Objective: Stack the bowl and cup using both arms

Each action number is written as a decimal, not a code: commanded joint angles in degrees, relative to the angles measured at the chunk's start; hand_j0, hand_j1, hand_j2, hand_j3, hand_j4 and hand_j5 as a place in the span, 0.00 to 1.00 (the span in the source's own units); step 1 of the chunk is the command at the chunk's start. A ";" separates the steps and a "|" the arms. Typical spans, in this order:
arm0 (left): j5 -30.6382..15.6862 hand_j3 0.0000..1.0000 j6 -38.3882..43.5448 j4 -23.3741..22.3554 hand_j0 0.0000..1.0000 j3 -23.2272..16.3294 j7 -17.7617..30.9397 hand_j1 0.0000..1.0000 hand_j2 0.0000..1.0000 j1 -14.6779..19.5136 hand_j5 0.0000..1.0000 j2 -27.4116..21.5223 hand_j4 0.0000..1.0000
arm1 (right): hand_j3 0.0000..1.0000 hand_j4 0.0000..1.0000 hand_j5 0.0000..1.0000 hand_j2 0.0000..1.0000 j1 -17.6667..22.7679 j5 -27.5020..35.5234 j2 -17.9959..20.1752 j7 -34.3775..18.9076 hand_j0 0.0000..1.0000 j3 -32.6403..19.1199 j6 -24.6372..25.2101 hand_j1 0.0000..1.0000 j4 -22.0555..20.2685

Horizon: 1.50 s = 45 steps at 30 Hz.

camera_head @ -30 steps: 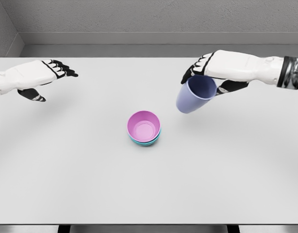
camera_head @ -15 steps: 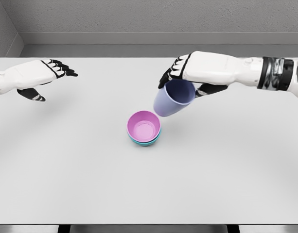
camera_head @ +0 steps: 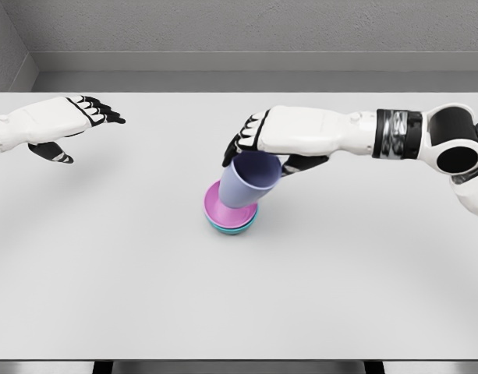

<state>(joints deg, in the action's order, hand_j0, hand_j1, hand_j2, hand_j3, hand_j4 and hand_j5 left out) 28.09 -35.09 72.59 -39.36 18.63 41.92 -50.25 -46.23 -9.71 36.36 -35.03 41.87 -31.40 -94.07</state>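
Setting: white table [camera_head: 106,273], grey wall behind.
Cup: lavender cup [camera_head: 246,181], tilted, over pink bowl [camera_head: 220,210] nested in teal bowl [camera_head: 232,228].
Right hand [camera_head: 258,140]: clamped on cup.
Left hand [camera_head: 63,125]: fingers relaxed, holding nothing, well apart.
Advice: level the cup, centre it, lower gently before letting go.

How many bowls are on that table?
2, nested mid-table: a pink bowl sits inside a teal bowl, of which only the rim shows. The right hand holds a purple cup over them, partly hiding the pink one.
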 commanded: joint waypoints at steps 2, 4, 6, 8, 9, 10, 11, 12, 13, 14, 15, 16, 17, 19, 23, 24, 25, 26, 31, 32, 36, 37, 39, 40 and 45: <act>-0.31 1.00 0.09 0.01 1.00 0.08 0.00 1.00 1.00 0.00 1.00 -0.02 1.00 | 0.69 0.69 0.69 0.69 0.00 -0.40 -1.38 0.03 0.69 0.76 0.73 0.69 1.08; -0.31 1.00 0.09 0.01 1.00 0.08 0.00 1.00 1.00 0.00 1.00 -0.02 1.00 | 0.69 0.69 0.69 0.69 -0.09 -1.63 -1.64 0.03 0.69 1.20 1.87 0.69 2.84; -0.31 1.00 0.09 0.01 1.00 -0.01 0.00 1.00 1.00 0.00 1.00 0.06 1.00 | 0.69 0.69 0.69 0.69 -0.09 -2.33 -1.73 0.03 0.69 1.64 1.87 0.69 3.46; -0.31 1.00 0.09 0.01 1.00 0.08 0.00 1.00 1.00 0.00 1.00 0.06 1.00 | 0.69 0.69 0.69 0.69 0.00 -2.42 -1.73 0.03 0.69 1.90 1.87 0.69 4.69; -0.31 1.00 0.09 0.01 1.00 -0.01 0.00 1.00 1.00 0.00 1.00 0.06 1.00 | 0.69 0.69 0.69 0.69 0.00 -2.42 -1.64 0.03 0.69 1.99 1.87 0.69 4.69; -0.31 1.00 0.09 0.01 1.00 -0.01 0.00 1.00 1.00 0.00 1.00 0.06 1.00 | 0.69 0.69 0.69 0.69 0.09 -2.42 -1.64 0.03 0.69 2.25 1.87 0.69 4.69; -0.31 1.00 0.09 0.09 1.00 -0.01 0.00 1.00 1.00 0.00 1.00 0.06 1.00 | 0.69 0.69 0.69 0.69 0.09 -2.42 -1.64 0.03 0.69 2.61 1.87 0.69 4.69; -0.31 1.00 0.09 0.01 1.00 -0.01 0.00 1.00 1.00 0.00 1.00 0.06 1.00 | 0.69 0.69 0.69 0.69 0.09 -2.42 -1.73 0.03 0.69 3.31 1.87 0.69 4.69; -0.31 1.00 0.09 0.01 1.00 -0.01 0.00 1.00 1.00 0.00 1.00 0.06 1.00 | 0.69 0.69 0.69 0.69 0.00 -2.42 -1.73 0.03 0.69 3.48 1.87 0.69 4.78; -0.31 1.00 0.09 0.01 1.00 -0.01 0.00 1.00 1.00 0.00 1.00 0.06 1.00 | 0.69 0.69 0.69 0.69 0.09 -2.42 -1.73 0.03 0.69 4.19 1.87 0.69 4.78; -0.31 1.00 0.09 0.01 1.00 -0.01 0.00 1.00 1.00 0.00 1.00 0.06 1.00 | 0.69 0.69 0.69 0.69 0.09 -2.42 -2.25 0.03 0.69 4.28 1.87 0.69 4.78; -0.31 1.00 0.09 0.09 1.00 0.08 0.00 1.00 1.00 0.00 1.00 0.15 1.00 | 0.69 0.69 0.69 0.69 0.09 -2.42 -2.43 0.03 0.69 4.45 1.87 0.69 4.78; -0.31 1.00 0.09 0.01 1.00 -0.01 0.00 1.00 1.00 0.00 1.00 0.06 1.00 | 0.69 0.69 0.69 0.69 0.09 -2.42 -2.43 0.03 0.69 4.54 1.87 0.69 4.78; -0.31 1.00 0.09 0.09 1.00 -0.01 0.00 1.00 1.00 0.00 1.00 0.15 1.00 | 0.81 0.81 0.81 0.81 0.09 -2.42 -2.34 0.03 0.81 4.54 1.96 0.81 4.78; -0.31 1.00 0.09 0.09 1.00 -0.01 0.00 1.00 1.00 0.00 1.00 0.15 1.00 | 1.00 1.00 1.00 1.00 0.09 -2.33 -2.34 0.03 1.00 4.54 2.66 1.00 4.78; -0.31 1.00 0.09 0.09 1.00 0.08 0.00 1.00 1.00 0.00 1.00 0.15 1.00 | 1.00 1.00 1.00 1.00 0.09 -2.42 -2.34 0.03 1.00 4.54 2.66 1.00 4.78; -0.31 1.00 0.09 0.09 1.00 -0.01 0.00 1.00 1.00 0.00 1.00 0.15 1.00 | 1.00 1.00 1.00 1.00 0.09 -2.42 -2.34 0.03 1.00 4.54 2.66 1.00 4.78; -0.31 1.00 0.09 0.09 1.00 -0.01 0.00 1.00 1.00 0.00 1.00 0.15 1.00 | 1.00 1.00 1.00 1.00 0.09 -2.42 -2.34 0.03 1.00 4.54 2.66 1.00 4.78; -0.31 1.00 0.09 0.09 1.00 -0.01 0.00 1.00 1.00 0.00 1.00 0.07 1.00 | 1.00 1.00 1.00 1.00 0.09 -2.42 -2.25 0.03 1.00 4.54 2.66 1.00 4.78; -0.31 1.00 0.09 0.09 1.00 -0.01 0.00 1.00 1.00 0.00 1.00 0.15 1.00 | 1.00 1.00 1.00 1.00 0.09 -2.42 -2.17 0.03 1.00 4.54 2.66 1.00 4.78; -0.31 1.00 0.09 0.01 1.00 -0.01 0.00 1.00 1.00 0.00 1.00 0.07 1.00 | 1.00 1.00 1.00 1.00 -0.53 -1.98 1.96 0.03 1.00 -3.01 1.52 1.00 2.85; -0.31 1.00 0.09 0.09 1.00 -0.01 0.00 1.00 1.00 0.00 1.00 0.06 1.00 | 1.00 1.00 1.00 1.00 0.00 -1.81 4.15 0.03 1.00 -6.26 0.64 1.00 2.14; -0.31 1.00 0.09 0.09 1.00 -0.01 0.00 1.00 1.00 0.00 1.00 0.15 1.00 | 1.00 1.00 1.00 1.00 2.36 -1.37 8.29 0.03 1.00 -12.32 -3.60 1.00 1.88; -0.31 1.00 0.09 0.09 1.00 -0.01 0.00 1.00 1.00 0.00 1.00 0.15 1.00 | 1.00 1.00 1.00 1.00 4.13 -1.28 10.05 0.03 1.00 -14.61 -3.60 1.00 1.88; -0.31 1.00 0.09 -0.34 1.00 0.34 0.00 1.00 1.00 0.00 1.00 -0.02 1.00 | 1.00 1.00 1.00 1.00 14.94 -1.28 16.46 0.03 1.00 -24.37 -3.60 1.00 1.96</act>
<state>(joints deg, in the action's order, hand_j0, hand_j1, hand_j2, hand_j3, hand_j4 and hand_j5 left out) 28.08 -35.09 72.45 -39.22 18.66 41.92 -50.17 -30.50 -11.51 49.83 -35.04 21.60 -34.85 -92.00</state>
